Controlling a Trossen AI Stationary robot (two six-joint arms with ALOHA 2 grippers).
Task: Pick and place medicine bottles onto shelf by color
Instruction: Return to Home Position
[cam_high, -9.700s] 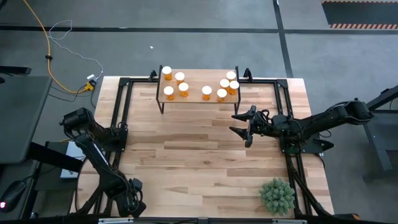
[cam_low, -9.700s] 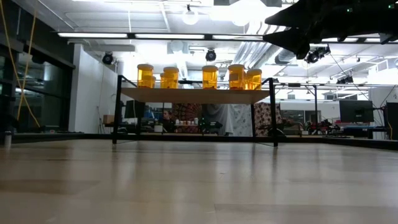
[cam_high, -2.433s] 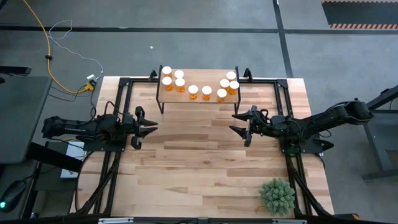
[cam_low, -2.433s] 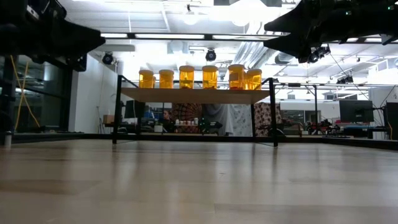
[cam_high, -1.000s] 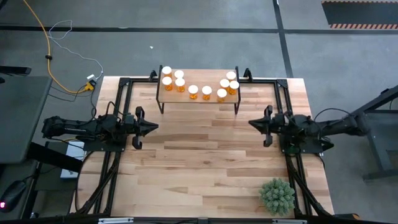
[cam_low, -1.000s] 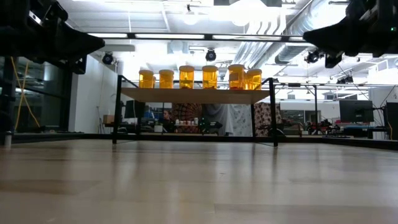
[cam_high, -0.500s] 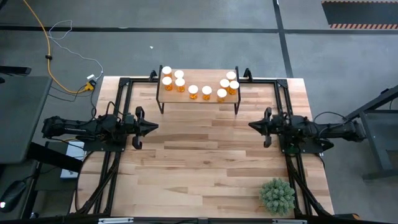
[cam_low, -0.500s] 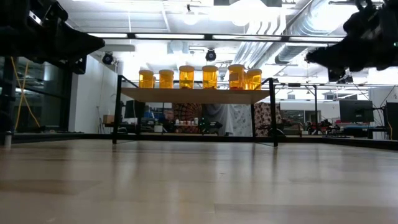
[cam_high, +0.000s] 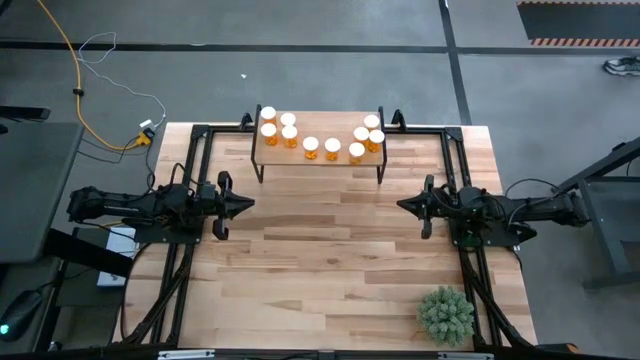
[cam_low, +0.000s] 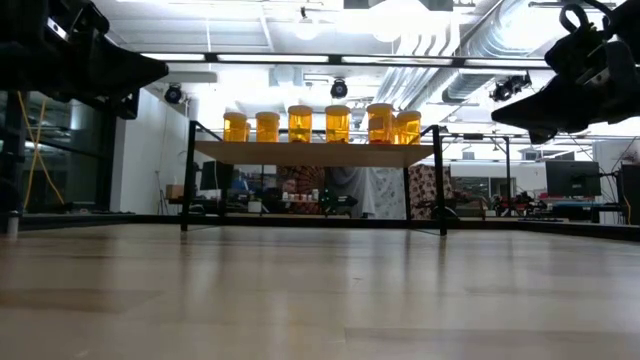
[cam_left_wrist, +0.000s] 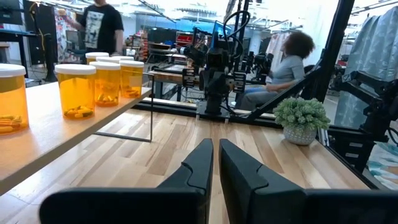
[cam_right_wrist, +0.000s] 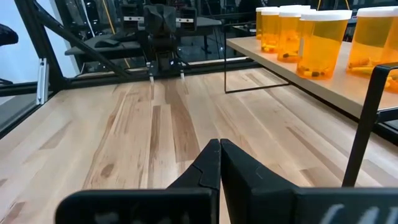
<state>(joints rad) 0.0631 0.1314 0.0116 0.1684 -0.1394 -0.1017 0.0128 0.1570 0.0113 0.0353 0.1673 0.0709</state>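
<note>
Several amber medicine bottles with white caps stand upright on the shelf, a low wood board on black legs at the table's far middle; the low view shows them in a row on the board. My left gripper hovers shut over the table's left side, pointing level toward the right. My right gripper hovers shut over the right side, pointing level toward the left. Both are nearer than the shelf and hold nothing. The wrist views show each shut pair of fingers, left and right, with bottles to the side.
A spiky green plant stands at the table's near right corner. Black frame rails run along the left and right sides. Bare wood planks lie between the two grippers. People show in the room beyond the table.
My right gripper has sunk a little above the table's right side and its fingers have tipped toward level, closing shut. The bottles and the shelf have not moved.
</note>
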